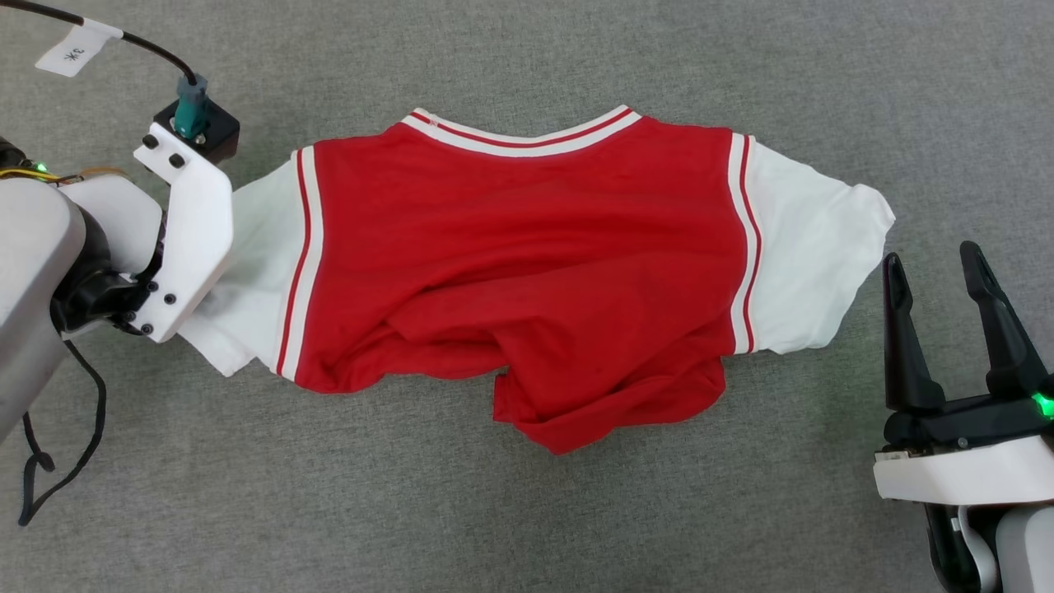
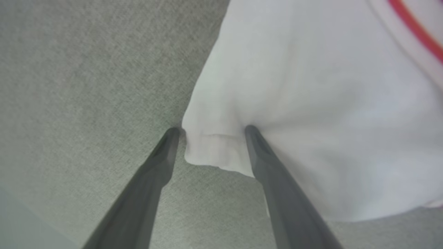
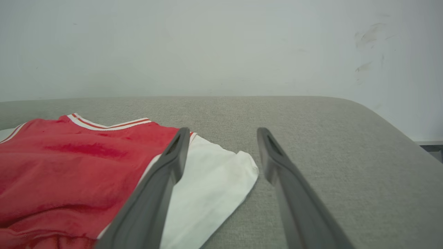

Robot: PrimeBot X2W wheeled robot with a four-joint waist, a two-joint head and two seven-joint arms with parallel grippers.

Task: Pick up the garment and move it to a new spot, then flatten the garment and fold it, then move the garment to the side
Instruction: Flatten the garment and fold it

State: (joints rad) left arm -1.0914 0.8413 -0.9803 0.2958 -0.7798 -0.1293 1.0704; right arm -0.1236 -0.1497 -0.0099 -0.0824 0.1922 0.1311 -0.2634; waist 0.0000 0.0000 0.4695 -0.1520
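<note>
The red jersey T-shirt with white short sleeves (image 1: 527, 247) is laid across the grey fabric-covered surface (image 1: 527, 511), collar away from the robot and sleeves spread to either side. Its lower hem (image 1: 609, 403) is bunched up (so flattening is judged unfinished), and folding and the move aside are left to do. The left gripper (image 2: 211, 133) is spread wide astride the left sleeve's corner (image 2: 214, 152), with nothing clamped. The right gripper (image 1: 932, 255) is held wide open and empty, just beside the right sleeve (image 1: 811, 263).
</note>
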